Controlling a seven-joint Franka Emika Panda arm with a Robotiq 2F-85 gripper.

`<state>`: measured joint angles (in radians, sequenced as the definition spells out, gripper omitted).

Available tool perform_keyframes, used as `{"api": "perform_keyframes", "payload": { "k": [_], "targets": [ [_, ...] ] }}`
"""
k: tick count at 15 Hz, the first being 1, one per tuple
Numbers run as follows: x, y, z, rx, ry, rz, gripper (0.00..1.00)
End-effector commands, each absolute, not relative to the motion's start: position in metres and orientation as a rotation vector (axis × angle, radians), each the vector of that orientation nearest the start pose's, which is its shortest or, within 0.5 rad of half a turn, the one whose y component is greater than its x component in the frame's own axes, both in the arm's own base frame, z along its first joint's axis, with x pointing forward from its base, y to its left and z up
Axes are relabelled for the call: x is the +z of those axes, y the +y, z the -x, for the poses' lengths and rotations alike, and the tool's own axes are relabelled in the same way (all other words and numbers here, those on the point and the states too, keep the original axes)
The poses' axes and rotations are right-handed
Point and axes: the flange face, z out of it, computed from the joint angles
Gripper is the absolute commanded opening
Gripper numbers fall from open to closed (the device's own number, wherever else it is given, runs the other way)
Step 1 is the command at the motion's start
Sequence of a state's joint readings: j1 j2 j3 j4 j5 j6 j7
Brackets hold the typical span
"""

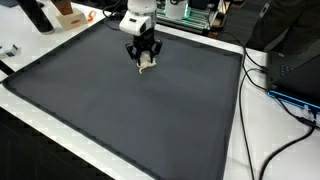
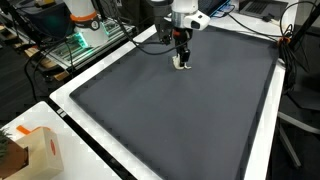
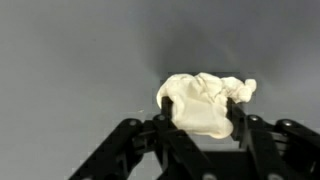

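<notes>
My gripper point(image 1: 146, 63) is at the far side of a large dark grey mat point(image 1: 120, 110), also seen in an exterior view point(image 2: 182, 62). In the wrist view the two black fingers point(image 3: 204, 128) are closing on a crumpled cream-white cloth point(image 3: 203, 102), which bulges out ahead of the fingertips. In both exterior views the cloth point(image 1: 147, 64) shows as a small pale lump between the fingers point(image 2: 183, 64), at or just above the mat surface.
The mat point(image 2: 180, 110) lies on a white table with a white border. Black cables point(image 1: 285, 95) run along one side. An orange-and-tan box point(image 2: 35, 150) sits at a table corner. Equipment and boxes point(image 1: 60, 14) stand behind the mat.
</notes>
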<state>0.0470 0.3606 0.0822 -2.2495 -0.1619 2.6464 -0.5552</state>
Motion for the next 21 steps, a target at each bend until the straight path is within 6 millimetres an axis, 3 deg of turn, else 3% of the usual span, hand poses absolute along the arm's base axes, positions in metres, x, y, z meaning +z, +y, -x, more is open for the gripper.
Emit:
{"api": "perform_keyframes", "payload": {
  "k": [1, 4, 5, 13, 14, 15, 17, 21],
  "targets": [
    [0.2012, 0.0728, -0.5418, -0.048, -1.275, 2.94, 0.23],
    [0.2028, 0.074, -0.5423, -0.052, -1.277, 2.936, 0.04],
    [0.2032, 0.0743, -0.5425, -0.053, -1.275, 2.935, 0.02],
    [0.2052, 0.0747, -0.5417, -0.051, -1.267, 2.929, 0.04],
    [0.2059, 0.0741, -0.5415, -0.034, -1.268, 2.937, 0.13],
    [0.2066, 0.0743, -0.5416, -0.039, -1.268, 2.934, 0.4],
    [0.208, 0.0737, -0.5416, -0.039, -1.267, 2.938, 0.48],
    [0.2092, 0.0727, -0.5413, -0.04, -1.266, 2.938, 0.79]
  ]
}}
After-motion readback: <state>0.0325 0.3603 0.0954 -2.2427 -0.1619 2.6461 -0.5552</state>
